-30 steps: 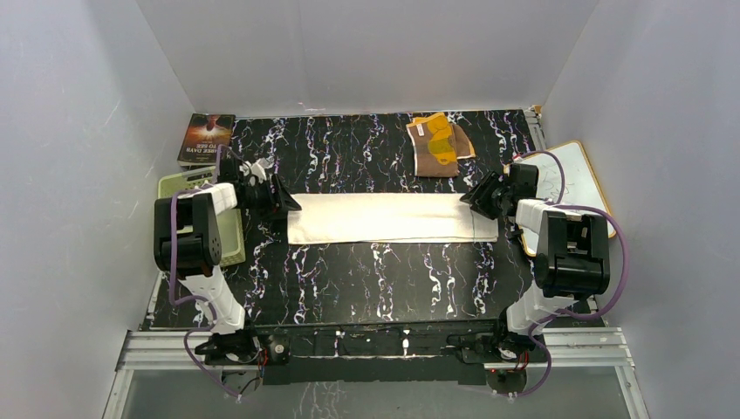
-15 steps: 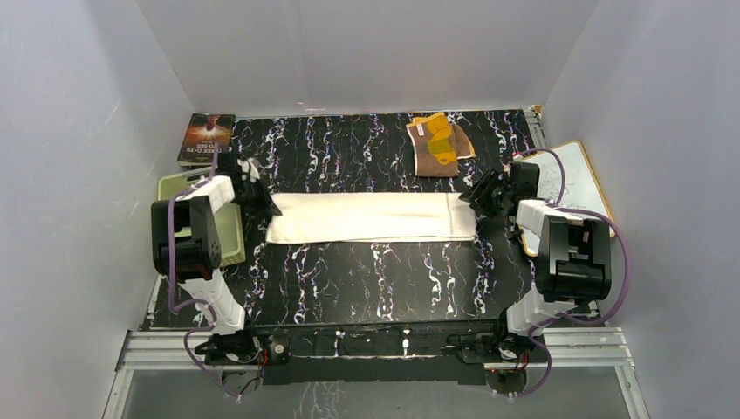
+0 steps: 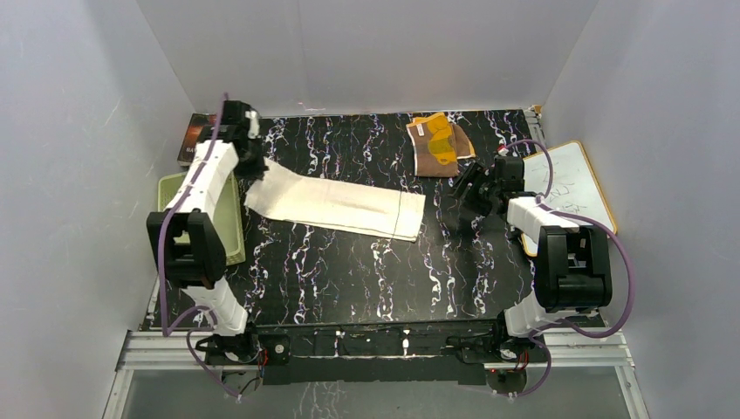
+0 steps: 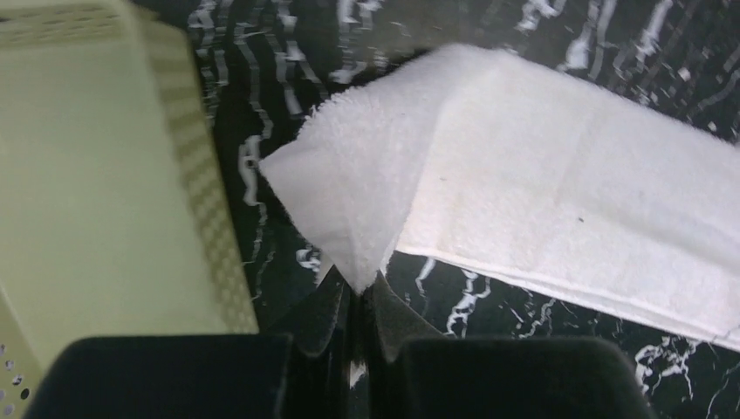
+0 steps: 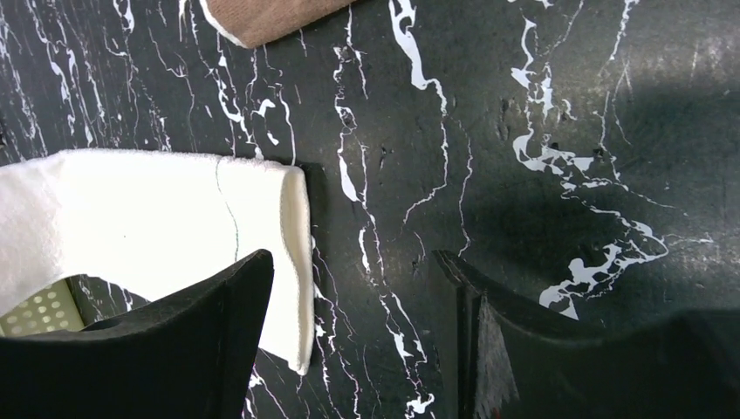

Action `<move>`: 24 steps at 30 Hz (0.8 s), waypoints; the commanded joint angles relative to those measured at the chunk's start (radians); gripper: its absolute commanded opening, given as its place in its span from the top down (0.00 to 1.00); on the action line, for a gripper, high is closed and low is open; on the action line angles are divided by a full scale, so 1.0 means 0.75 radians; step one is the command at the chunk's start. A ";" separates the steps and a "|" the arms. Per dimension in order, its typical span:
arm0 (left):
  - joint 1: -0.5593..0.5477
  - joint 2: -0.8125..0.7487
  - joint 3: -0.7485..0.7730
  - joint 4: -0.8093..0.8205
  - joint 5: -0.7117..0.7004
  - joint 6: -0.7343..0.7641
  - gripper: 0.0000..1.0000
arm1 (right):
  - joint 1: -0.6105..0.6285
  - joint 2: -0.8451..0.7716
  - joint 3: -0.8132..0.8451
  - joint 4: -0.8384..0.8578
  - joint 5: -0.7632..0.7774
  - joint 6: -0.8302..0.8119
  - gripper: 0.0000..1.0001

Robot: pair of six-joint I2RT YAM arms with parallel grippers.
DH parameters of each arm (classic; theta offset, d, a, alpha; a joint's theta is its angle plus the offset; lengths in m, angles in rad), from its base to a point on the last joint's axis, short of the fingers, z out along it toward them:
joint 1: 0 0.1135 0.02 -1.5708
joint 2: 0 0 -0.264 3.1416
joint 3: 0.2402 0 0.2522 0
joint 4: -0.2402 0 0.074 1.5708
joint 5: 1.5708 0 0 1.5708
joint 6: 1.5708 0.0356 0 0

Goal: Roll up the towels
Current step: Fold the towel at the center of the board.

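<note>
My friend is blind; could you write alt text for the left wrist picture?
The left claw pinches a corner of the cream-white towel, which stretches rightward over a black marbled table. A pale green basket sits at left.

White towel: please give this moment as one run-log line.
left jaws: shut on white towel corner | right jaws: open, empty, near its other end | white towel: unrolled | brown towel: far side, untouched

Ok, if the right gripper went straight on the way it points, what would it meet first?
Probably the bare black white-veined tabletop; the open right gripper slants down at it, the cream-white cloth towel just aside. Depth unclear.
</note>
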 commanded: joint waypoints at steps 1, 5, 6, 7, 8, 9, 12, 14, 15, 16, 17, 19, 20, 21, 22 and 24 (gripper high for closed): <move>-0.257 0.118 0.164 -0.277 -0.075 0.022 1.00 | -0.002 -0.004 0.063 -0.030 0.047 -0.004 0.36; -0.446 0.281 0.322 -0.373 -0.034 -0.021 1.00 | -0.002 -0.034 0.061 -0.071 0.081 -0.028 0.35; -0.495 0.317 0.373 -0.400 -0.022 -0.030 1.00 | -0.002 -0.040 0.057 -0.073 0.082 -0.029 0.35; -0.537 0.357 0.419 -0.419 -0.008 -0.038 1.00 | -0.002 -0.047 0.054 -0.075 0.080 -0.030 0.35; -0.581 0.393 0.469 -0.434 0.005 -0.045 1.00 | -0.002 -0.052 0.052 -0.077 0.078 -0.029 0.35; -0.615 0.423 0.513 -0.447 0.020 -0.053 1.00 | -0.002 -0.057 0.049 -0.077 0.075 -0.029 0.35; -0.683 0.492 0.596 -0.441 0.108 -0.079 1.00 | -0.002 -0.071 0.043 -0.086 0.078 -0.036 0.35; -0.703 0.513 0.604 -0.399 0.193 -0.107 1.00 | -0.002 -0.082 0.039 -0.095 0.090 -0.044 0.35; -0.712 0.519 0.603 -0.376 0.221 -0.123 1.00 | -0.002 -0.087 0.036 -0.099 0.095 -0.048 0.35; -0.721 0.523 0.606 -0.355 0.239 -0.140 1.00 | -0.002 -0.093 0.034 -0.102 0.100 -0.051 0.35; -0.728 0.526 0.614 -0.339 0.251 -0.154 1.00 | -0.002 -0.099 0.032 -0.102 0.103 -0.055 0.35; -0.744 0.538 0.638 -0.317 0.261 -0.185 1.00 | -0.002 -0.106 0.026 -0.100 0.107 -0.059 0.34; -0.751 0.543 0.650 -0.307 0.265 -0.200 1.00 | -0.002 -0.107 0.022 -0.099 0.107 -0.060 0.34; -0.756 0.546 0.667 -0.295 0.272 -0.214 1.00 | -0.002 -0.106 0.019 -0.095 0.104 -0.060 0.34; -0.760 0.551 0.682 -0.279 0.276 -0.232 1.00 | -0.002 -0.103 0.017 -0.091 0.100 -0.060 0.34; -0.767 0.557 0.712 -0.258 0.280 -0.271 1.00 | -0.002 -0.093 0.017 -0.090 0.089 -0.061 0.34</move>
